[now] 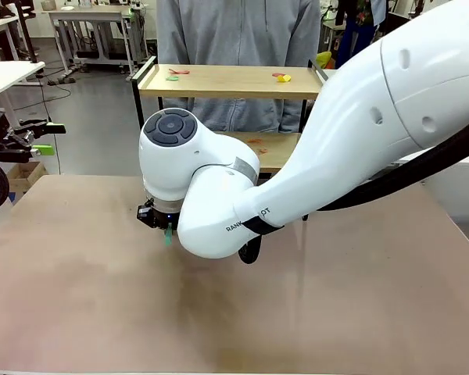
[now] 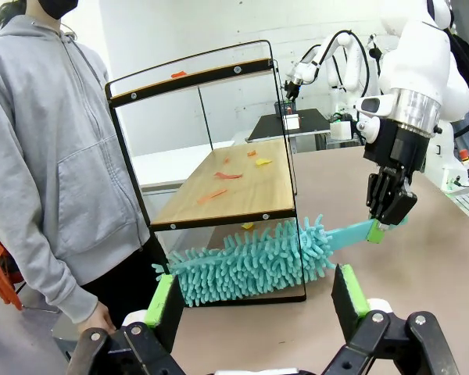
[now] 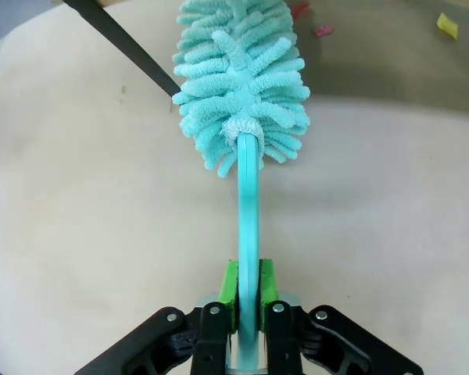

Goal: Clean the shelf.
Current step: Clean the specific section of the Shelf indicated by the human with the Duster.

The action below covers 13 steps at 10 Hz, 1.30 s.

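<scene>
Your right pincer (image 3: pixel 248 283) is clamped narrow on the teal duster (image 2: pixel 250 262), with the green pads (image 3: pixel 229 283) tight on both sides of the flat handle, near its end. The duster's fluffy head lies low at the shelf (image 2: pixel 219 187), under the lower board and along the foot of the frame. Can't tell if it touches the bottom bar.

Your left pincer (image 2: pixel 255 295) is wide open w/ nothing between the pads. It sits off one end of the shelf, looking along its length.

The shelf stands at the far edge of the desk (image 1: pixel 102 297), w/ a person in a grey hoodie (image 2: pixel 55 141) just behind it. Small coloured scraps (image 1: pixel 282 76) lie on the shelf's top board, and more lie on the lower board. They're too small to identify.

In the front view your right arm blocks approx. the left half of the shelf's lower board and most of the duster. A teal bit peeks out below the wrist.
</scene>
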Each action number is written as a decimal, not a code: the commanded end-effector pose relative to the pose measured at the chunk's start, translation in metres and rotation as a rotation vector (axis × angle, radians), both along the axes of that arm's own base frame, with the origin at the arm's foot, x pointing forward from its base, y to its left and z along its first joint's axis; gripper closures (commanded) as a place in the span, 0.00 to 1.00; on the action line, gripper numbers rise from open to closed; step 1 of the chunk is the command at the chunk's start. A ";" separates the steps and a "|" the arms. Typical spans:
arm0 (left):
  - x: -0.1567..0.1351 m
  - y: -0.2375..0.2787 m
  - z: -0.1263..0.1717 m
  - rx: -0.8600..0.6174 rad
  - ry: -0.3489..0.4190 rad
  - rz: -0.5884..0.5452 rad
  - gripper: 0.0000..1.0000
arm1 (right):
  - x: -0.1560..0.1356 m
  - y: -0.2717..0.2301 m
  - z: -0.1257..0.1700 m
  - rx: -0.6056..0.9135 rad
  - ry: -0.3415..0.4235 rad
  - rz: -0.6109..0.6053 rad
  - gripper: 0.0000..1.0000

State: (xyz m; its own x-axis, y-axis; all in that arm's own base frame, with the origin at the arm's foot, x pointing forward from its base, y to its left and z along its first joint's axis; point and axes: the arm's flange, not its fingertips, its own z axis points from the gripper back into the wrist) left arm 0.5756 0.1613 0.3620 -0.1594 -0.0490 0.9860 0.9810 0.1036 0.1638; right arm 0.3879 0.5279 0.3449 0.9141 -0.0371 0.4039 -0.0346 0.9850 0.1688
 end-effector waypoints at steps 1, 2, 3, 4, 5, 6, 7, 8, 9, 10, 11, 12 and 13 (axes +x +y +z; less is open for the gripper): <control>-0.002 -0.003 0.002 0.006 -0.005 0.003 0.00 | 0.002 0.006 -0.003 0.027 0.005 -0.031 0.87; -0.002 -0.003 0.002 0.006 -0.005 0.003 0.00 | 0.004 0.007 0.000 0.022 0.005 -0.030 0.87; -0.002 -0.003 0.002 0.006 -0.005 0.003 0.00 | 0.001 0.000 -0.003 -0.002 0.004 -0.003 0.87; -0.002 -0.003 0.002 0.006 -0.005 0.003 0.00 | 0.001 0.000 -0.003 -0.002 0.004 -0.003 0.87; -0.002 -0.003 0.002 0.006 -0.005 0.003 0.00 | 0.001 0.000 -0.003 -0.002 0.004 -0.003 0.87; -0.002 -0.003 0.002 0.006 -0.005 0.003 0.00 | 0.001 0.000 -0.003 -0.002 0.004 -0.003 0.87; -0.002 -0.003 0.002 0.006 -0.005 0.003 0.00 | 0.002 0.000 -0.003 -0.001 0.004 -0.003 0.87; -0.002 -0.003 0.002 0.006 -0.005 0.003 0.00 | 0.003 -0.011 -0.004 0.002 0.028 -0.036 0.87; -0.002 -0.003 0.002 0.006 -0.005 0.003 0.00 | 0.004 -0.021 -0.005 0.018 0.043 -0.056 0.87; -0.002 -0.003 0.002 0.006 -0.005 0.003 0.00 | 0.004 -0.029 -0.006 0.022 0.053 -0.064 0.87; -0.002 -0.003 0.002 0.006 -0.005 0.003 0.00 | 0.004 -0.039 -0.006 0.028 0.061 -0.064 0.87; -0.002 -0.003 0.002 0.006 -0.005 0.003 0.00 | 0.003 -0.051 -0.007 0.040 0.064 -0.075 0.87; -0.002 -0.003 0.002 0.006 -0.005 0.003 0.00 | 0.000 -0.064 -0.005 0.053 0.066 -0.086 0.87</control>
